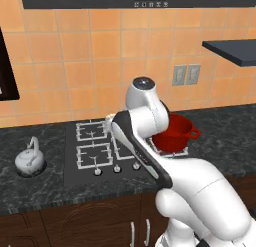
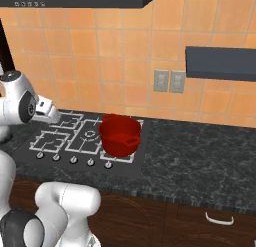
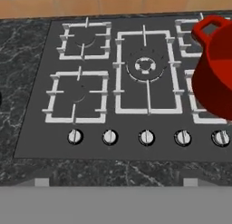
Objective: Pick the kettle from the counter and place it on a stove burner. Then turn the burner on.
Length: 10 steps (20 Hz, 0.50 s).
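We found the kettle (image 1: 30, 161) untouched on the counter (image 1: 30, 191), at 9 o'clock from the stove burner (image 1: 94, 156). Whether the gripper's jaws stood apart, we could not tell. All steps remained.

Illumination across my three views is even and moderately bright, with no single visible lamp. The orange tiled wall (image 1: 90, 56) reads uniformly lit, without hot spots. Shadows are faint: a soft dark patch sits under the kettle (image 1: 30, 161) on the surface (image 1: 30, 191), and another under the red pot (image 2: 120, 135). My white arm (image 1: 200, 191) shows smooth shading and a mild highlight, no harsh glare. The kettle carries a dull sheen. All pictures are slightly soft and low in resolution; grate edges on the stove panel (image 3: 149, 150) look jagged. I detect no motion blur and no bending of straight lines at the edges.
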Motion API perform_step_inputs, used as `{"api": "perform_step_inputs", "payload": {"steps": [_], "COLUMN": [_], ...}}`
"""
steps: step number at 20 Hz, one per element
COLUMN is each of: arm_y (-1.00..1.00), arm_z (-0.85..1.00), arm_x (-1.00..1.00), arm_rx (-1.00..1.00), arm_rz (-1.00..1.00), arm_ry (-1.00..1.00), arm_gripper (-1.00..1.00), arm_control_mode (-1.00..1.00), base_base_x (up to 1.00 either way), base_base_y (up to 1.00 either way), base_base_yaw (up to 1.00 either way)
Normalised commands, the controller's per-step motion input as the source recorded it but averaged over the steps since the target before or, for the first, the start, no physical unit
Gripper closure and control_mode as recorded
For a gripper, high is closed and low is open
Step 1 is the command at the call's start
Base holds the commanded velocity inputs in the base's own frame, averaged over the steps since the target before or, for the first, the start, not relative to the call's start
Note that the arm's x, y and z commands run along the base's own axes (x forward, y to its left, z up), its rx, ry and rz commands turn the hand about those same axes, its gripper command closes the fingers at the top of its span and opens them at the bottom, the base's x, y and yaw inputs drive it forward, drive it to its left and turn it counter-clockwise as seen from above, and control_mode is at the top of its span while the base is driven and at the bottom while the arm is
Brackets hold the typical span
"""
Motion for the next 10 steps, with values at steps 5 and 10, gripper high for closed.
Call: {"api": "perform_step_inputs", "payload": {"steps": [5, 10], "arm_y": [0.7, 0.6], "arm_z": [-0.2, -0.24], "arm_x": [0.0, 0.02], "arm_rx": [0.19, 0.22], "arm_rz": [-0.04, 0.01], "arm_ry": [-0.01, 0.0], "arm_gripper": [-1.0, -1.0], "arm_control_mode": [-1.0, -1.0], "base_base_x": [0.0, 0.0], "base_base_y": [0.0, 0.0], "base_base_yaw": [0.0, 0.0]}}
